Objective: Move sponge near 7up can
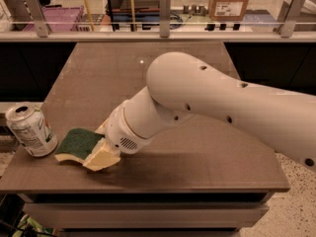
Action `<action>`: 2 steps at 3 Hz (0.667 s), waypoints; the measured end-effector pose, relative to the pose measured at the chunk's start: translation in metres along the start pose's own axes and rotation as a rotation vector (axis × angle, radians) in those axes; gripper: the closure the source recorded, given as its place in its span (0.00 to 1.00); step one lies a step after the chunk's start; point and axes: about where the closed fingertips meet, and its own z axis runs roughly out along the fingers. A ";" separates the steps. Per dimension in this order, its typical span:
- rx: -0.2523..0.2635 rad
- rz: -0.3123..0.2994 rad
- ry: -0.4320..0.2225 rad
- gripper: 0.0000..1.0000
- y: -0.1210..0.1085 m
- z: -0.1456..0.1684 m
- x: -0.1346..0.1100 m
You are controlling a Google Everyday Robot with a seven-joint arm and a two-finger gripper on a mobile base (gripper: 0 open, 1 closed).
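Nearest the camera runs the front edge of a brown, flat-topped rectangular table (197,172) with a drawer-like front below it, and speckled pale floor (297,201) shows at the lower right. Close to that front edge, toward the left, lies a wavy-edged kitchen sponge (76,143) with a dark green scouring top over pale yellow foam, resting low on the tabletop with its foam edge facing the camera. The robot's two-finger gripper (100,144) is at the right end of the sponge: one cream-coloured finger (102,158) sits against the near side and the other shows just behind the far side, and the fingers are opening at the sponge's right end. Just left of the sponge, at the table's left edge, stands a silver-white aluminium 7up can (29,131) with green markings and an opened pull-tab top, leaning slightly; whether the sponge's left tip touches the can's base cannot be told. From the gripper a round white wrist housing with a small vent grille leads up into the thick, smooth white arm (212,98), which crosses the table from the right side and covers much of its middle. Beyond the arm the far part of the tabletop catches a small glint of light. Behind the table runs a metal rail with upright posts (163,26), and past it sit a purple slatted crate (59,18) on the left and a brown cardboard box with a white label (228,4) on the right.
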 end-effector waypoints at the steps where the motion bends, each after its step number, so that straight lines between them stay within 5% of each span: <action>1: 0.001 -0.004 0.001 0.36 0.001 0.000 -0.001; 2: 0.002 -0.008 0.002 0.12 0.002 -0.001 -0.003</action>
